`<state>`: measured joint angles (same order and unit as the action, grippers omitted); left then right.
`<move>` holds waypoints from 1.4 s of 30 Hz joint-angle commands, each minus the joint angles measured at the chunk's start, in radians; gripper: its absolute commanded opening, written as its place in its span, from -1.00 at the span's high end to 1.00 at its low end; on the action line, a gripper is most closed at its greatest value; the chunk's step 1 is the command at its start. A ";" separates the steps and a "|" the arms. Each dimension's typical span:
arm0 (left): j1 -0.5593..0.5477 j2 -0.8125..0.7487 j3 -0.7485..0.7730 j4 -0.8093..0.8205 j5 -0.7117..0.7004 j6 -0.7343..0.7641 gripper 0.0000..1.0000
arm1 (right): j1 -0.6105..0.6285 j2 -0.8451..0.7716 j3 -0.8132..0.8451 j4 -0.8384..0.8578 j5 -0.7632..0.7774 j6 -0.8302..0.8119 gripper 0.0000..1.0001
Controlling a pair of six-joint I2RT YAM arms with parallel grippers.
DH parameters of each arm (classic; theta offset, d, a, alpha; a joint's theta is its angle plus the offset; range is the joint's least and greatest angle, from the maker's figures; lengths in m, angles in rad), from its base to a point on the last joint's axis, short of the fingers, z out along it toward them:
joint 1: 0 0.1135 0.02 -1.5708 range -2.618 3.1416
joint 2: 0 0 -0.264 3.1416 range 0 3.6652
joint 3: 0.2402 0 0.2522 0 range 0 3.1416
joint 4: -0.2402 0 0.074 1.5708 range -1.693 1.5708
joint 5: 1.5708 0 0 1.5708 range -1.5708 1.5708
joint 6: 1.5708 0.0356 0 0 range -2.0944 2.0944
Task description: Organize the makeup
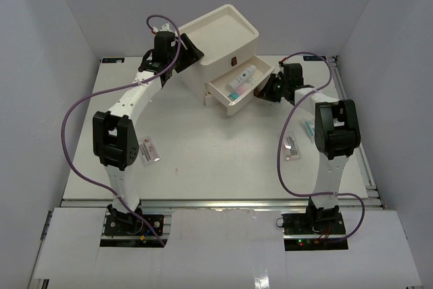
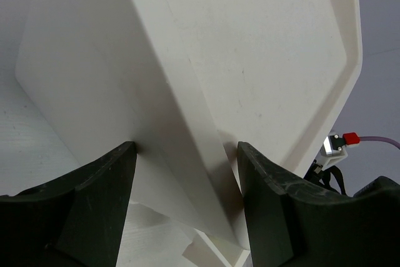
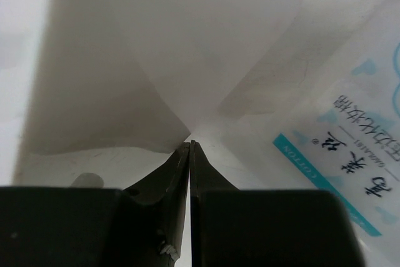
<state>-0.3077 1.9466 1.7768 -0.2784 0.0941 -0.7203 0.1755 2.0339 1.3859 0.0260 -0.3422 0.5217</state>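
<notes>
The white three-drawer box (image 1: 220,28) sits at the far middle of the table (image 1: 216,167), turned at an angle. One drawer (image 1: 220,93) is pulled out toward the near right, below a shut drawer whose brown handle (image 1: 235,61) shows. The left gripper (image 1: 181,52) is at the box's left side. In its wrist view the left gripper (image 2: 187,161) has its fingers spread to either side of the top left edge of the box (image 2: 262,60) and holds no makeup. The right gripper (image 1: 269,91) is at the right corner of the open drawer, and the wrist view shows its fingers (image 3: 181,173) pressed together with nothing pinched between them. Inside the drawer lies a white tube (image 1: 241,80) with pink and teal on it, its long axis running near-left to far-right. A second tube lies beside it. No sponges are in view. Three flat sachets are out on the table. A blue-printed sachet (image 1: 310,126) lies just near and to the right of the right gripper, partly hidden by that arm, and it fills the right side of the right wrist view (image 3: 350,173). A second sachet (image 1: 292,147) lies nearer, its long axis running near to far. A third sachet (image 1: 150,150) lies well apart, by the left arm. The next pick most likely depends on the blue-printed sachet lying closest to the right gripper, which would have to open first.
</notes>
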 commanded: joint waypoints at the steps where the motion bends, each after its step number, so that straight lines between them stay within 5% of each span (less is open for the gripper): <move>1: -0.053 0.028 0.011 -0.037 0.211 0.073 0.13 | 0.081 -0.012 0.130 0.208 -0.088 0.047 0.81; 11: -0.073 0.029 0.006 -0.039 0.285 0.094 0.21 | 0.106 0.018 0.210 0.225 -0.190 0.084 0.82; 21: -0.073 0.021 -0.013 -0.031 0.297 0.075 0.21 | 0.207 -0.041 0.065 0.265 -0.207 0.150 0.82; 32: -0.074 0.012 -0.042 -0.013 0.323 0.067 0.21 | 0.243 -0.043 0.082 0.278 -0.213 0.162 0.82; 42: -0.081 0.003 -0.054 -0.001 0.348 0.051 0.22 | 0.254 -0.081 -0.010 0.495 -0.340 0.245 0.79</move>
<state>-0.2876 1.9491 1.7611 -0.2323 0.1278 -0.6685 0.2938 2.0480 1.3488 0.0331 -0.3934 0.7265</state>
